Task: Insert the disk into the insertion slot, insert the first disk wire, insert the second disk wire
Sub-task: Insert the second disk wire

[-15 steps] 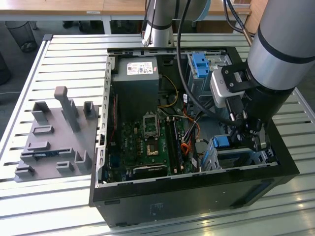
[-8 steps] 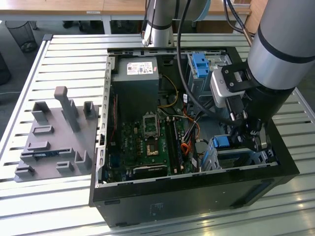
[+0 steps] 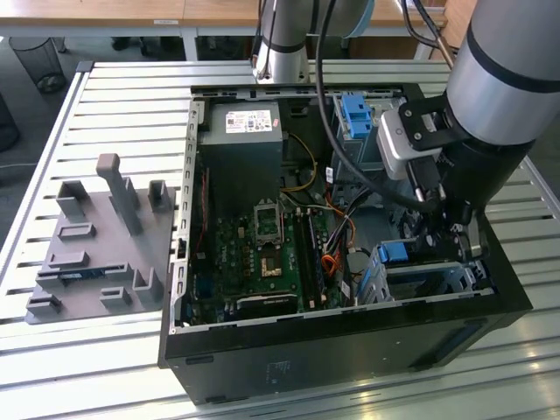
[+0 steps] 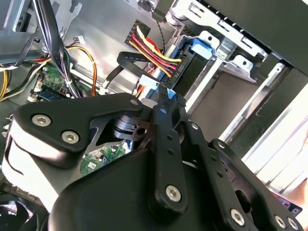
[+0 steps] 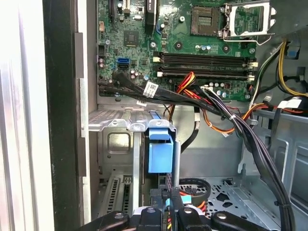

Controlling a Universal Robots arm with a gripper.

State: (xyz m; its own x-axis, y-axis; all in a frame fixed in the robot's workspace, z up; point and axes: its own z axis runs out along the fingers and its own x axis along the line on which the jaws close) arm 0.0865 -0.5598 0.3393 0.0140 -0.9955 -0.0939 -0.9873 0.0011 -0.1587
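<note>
Reaching into one open computer case [image 3: 350,350], one robot arm [image 3: 507,79] carries one tool [image 5: 168,209]; whether the tool is clenched or released cannot be told, though in the second wrist view one small blue-and-white connector [image 4: 149,84] lies right at its tip. Item, one disk [image 5: 160,154]: seated on edge in the insertion slot, its wired connector end facing the tool, just ahead of it. Item, one insertion slot [image 5: 115,144]: silver-grey sheet metal cage, holding the disk, directly ahead of the tool. Item, one fan of yellow, red and black wires [image 4: 154,50]: running to the connector, just beyond the tool's tip. Item, one bundle of black cables [image 5: 216,103]: crossing between the slot and the board, past the disk from the tool. Item, one green motherboard [image 5: 144,33]: beyond the slot from the tool, with one processor socket [image 5: 209,19] and one raised socket frame [image 5: 248,17]. Item, one taller cage with a blue latch [image 3: 354,112]: inside the case, well apart from the tool. Item, one power supply [image 3: 241,149] with one white label: far corner of the case from the tool. Item, one grey fixture plate [image 3: 101,245]: outside the case on the slatted metal surface [image 3: 114,96], well apart from the tool.
</note>
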